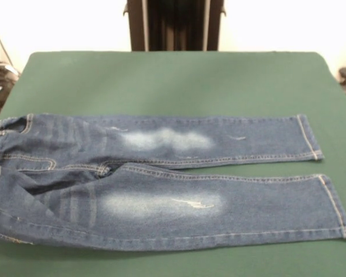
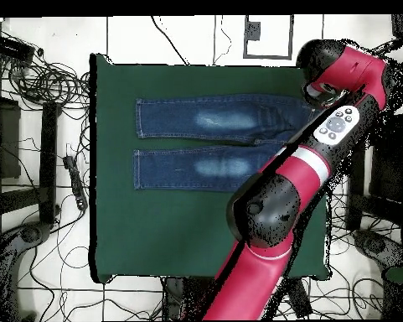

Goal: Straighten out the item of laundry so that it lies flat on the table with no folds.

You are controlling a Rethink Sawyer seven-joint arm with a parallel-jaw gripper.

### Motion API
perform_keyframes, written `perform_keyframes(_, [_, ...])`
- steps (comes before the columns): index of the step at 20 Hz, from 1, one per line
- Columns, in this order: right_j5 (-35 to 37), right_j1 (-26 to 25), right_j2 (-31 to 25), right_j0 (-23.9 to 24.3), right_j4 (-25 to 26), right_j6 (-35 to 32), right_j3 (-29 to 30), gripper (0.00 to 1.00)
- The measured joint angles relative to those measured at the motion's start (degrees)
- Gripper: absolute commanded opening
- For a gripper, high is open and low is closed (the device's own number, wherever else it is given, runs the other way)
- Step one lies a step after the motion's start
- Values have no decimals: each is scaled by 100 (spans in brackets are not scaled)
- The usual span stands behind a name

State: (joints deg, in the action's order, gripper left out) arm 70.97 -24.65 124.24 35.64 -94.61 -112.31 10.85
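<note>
Jeans (image 1: 161, 182) are spread flat on the green surface (image 1: 173, 81), legs side by side. Arm (image 2: 297, 180) overhangs the waist end; tool state cannot be told.

Even, soft light; blown-out white glare behind the table (image 1: 173, 75)

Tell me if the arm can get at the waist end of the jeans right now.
Probably yes: the arm already hangs over the waist end of the jeans, and nothing lies on them.

1 pair of jeans (image 1: 161, 182) with 2 legs; 1 green table (image 1: 179, 81); 1 robot arm (image 2: 297, 176).
</note>
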Motion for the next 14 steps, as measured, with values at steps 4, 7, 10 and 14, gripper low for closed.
perform_keyframes(4, [0, 107, -22, -24, 176, 0, 25, 0])
perform_keyframes(7, [5, 183, -22, -53, 235, 0, 47, 0])
perform_keyframes(10, [72, 296, -21, -118, 269, 0, 87, 0])
perform_keyframes(14, [213, 402, -17, -188, 271, 0, 131, 0])
